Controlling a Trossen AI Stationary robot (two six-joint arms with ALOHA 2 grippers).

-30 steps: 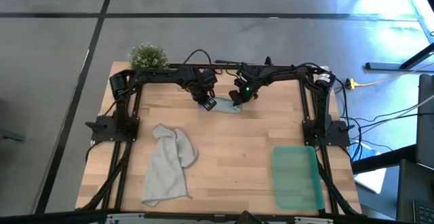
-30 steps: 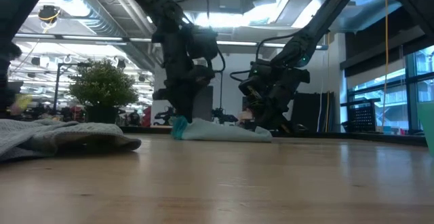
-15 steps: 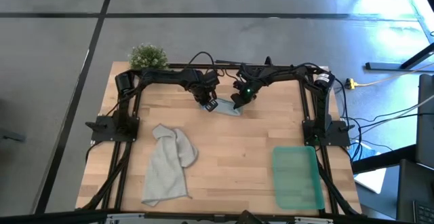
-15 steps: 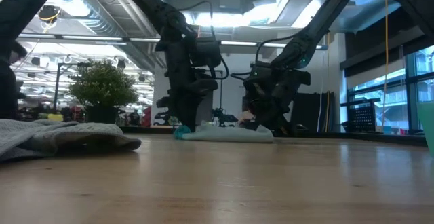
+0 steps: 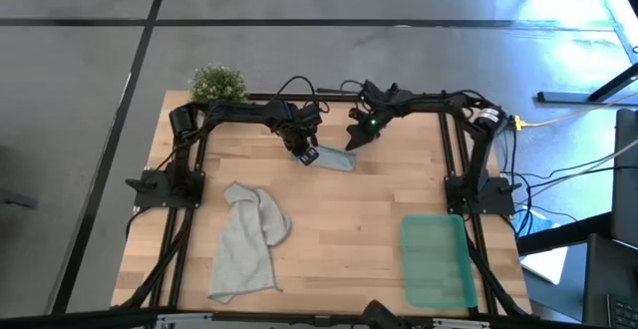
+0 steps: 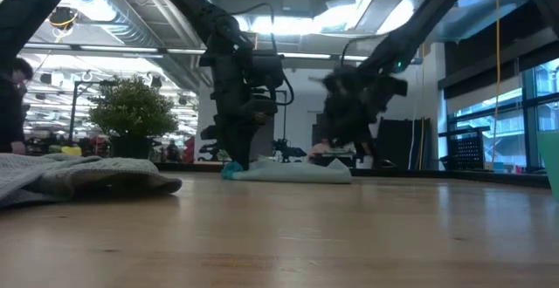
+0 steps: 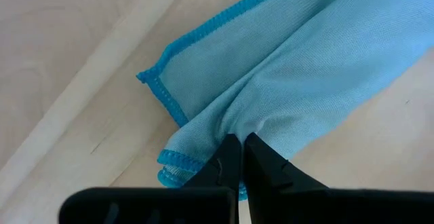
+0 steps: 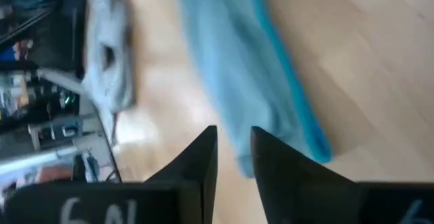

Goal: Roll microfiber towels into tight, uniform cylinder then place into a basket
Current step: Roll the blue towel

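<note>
The pale blue microfiber towel (image 5: 332, 159) lies bunched into a loose long strip on the table near its far edge. My left gripper (image 5: 304, 154) is shut on the towel's left end. My right gripper (image 5: 353, 141) hangs above the towel's right end, its fingers a little apart (image 8: 234, 142) with nothing between them; in the low view it is a blur (image 6: 348, 113) above the towel (image 6: 293, 172). The light grey towel (image 5: 247, 239) lies crumpled at the near left. The green basket (image 5: 437, 261) stands at the near right. My left gripper pinches a bunched fold of the blue towel (image 7: 237, 125) between its two fingertips, close to the hemmed corner (image 7: 157, 81) at the towel's left end. The fingers come from above, pointing steeply down. The towel lies slack on the table.
A small green plant (image 5: 217, 83) stands at the table's far left corner. The arms' dark frames run along the left, right and far edges. Bare wood shows in the middle between the grey towel and the basket.
My right gripper has come up off the blue towel's right end and turned. The towel has stayed on the table, its left end still under my left gripper.
</note>
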